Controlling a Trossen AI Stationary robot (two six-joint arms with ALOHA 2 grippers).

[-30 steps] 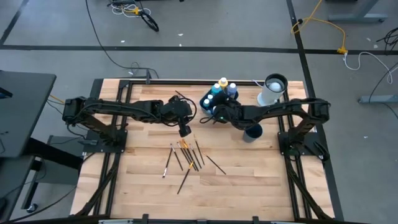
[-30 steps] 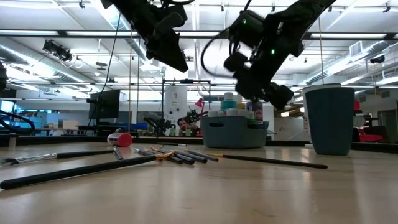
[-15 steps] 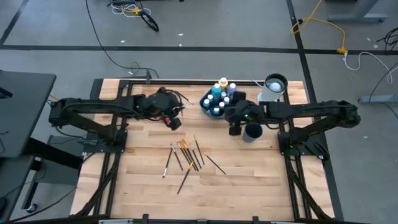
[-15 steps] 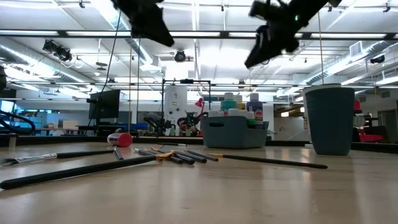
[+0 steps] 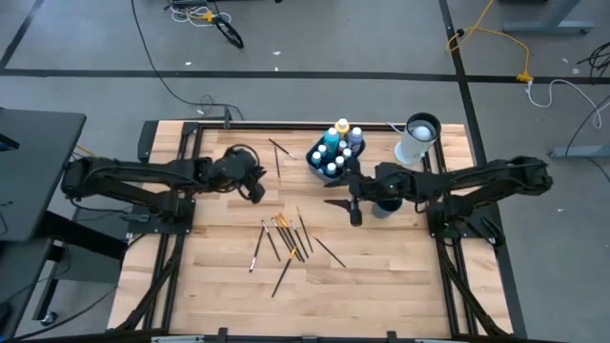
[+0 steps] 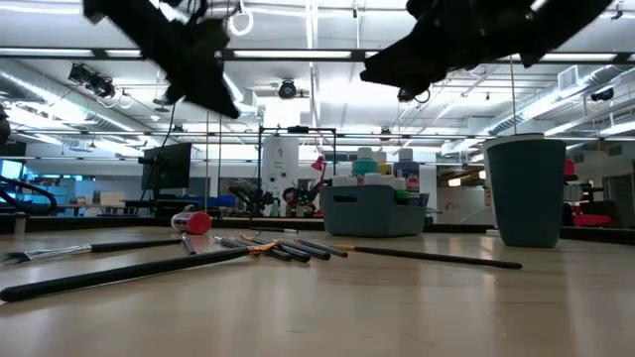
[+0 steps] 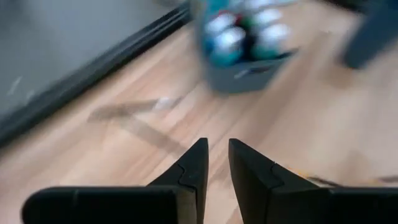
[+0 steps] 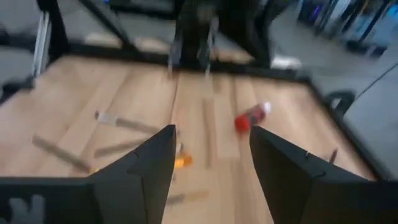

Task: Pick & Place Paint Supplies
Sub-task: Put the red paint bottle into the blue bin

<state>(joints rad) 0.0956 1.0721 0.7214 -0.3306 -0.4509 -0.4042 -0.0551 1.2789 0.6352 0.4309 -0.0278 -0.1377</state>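
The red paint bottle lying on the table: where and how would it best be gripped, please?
Probably grip the red paint bottle mid-body, coming straight down from above, fingers across its narrow width: it lies on its side on the table, with its round flanks exposed.

We find no text, label, brand, number or sign that we can read in any view; the small paint bottles (image 5: 334, 151) in the grey plastic bin (image 6: 375, 212) show only white caps, coloured bodies and blurred, illegible labels.
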